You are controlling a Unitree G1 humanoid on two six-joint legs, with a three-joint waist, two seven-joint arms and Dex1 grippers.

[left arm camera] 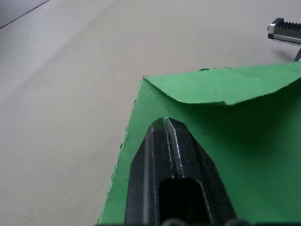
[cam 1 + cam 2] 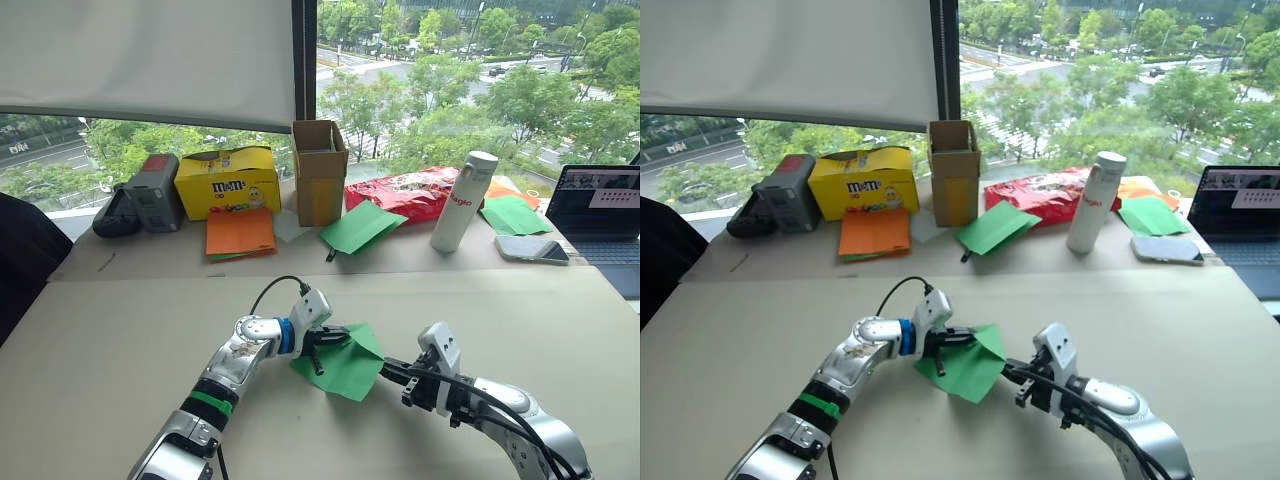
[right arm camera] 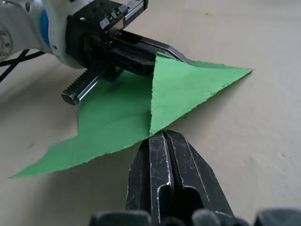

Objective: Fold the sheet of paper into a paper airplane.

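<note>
The sheet of paper (image 2: 349, 368) lies bright green on the beige table (image 2: 120, 340), one corner folded over into a triangular flap (image 3: 188, 87). My left gripper (image 2: 333, 341) is shut, and its fingers (image 1: 169, 155) rest flat on the sheet with their tips just short of the raised flap. From the right, my right gripper (image 2: 384, 371) is also shut. Its tips (image 3: 162, 139) touch the sheet's edge where the fold line ends. The left gripper (image 3: 176, 52) shows across the paper in the right wrist view.
Along the far edge stand a black device (image 2: 150, 195), a yellow M&M's box (image 2: 228, 182), a cardboard box (image 2: 319, 170), a red bag (image 2: 405, 190) and a white bottle (image 2: 462, 200). Orange sheets (image 2: 240, 232), other green sheets (image 2: 360, 227), a phone (image 2: 530, 248) and a laptop (image 2: 600, 215) lie there too.
</note>
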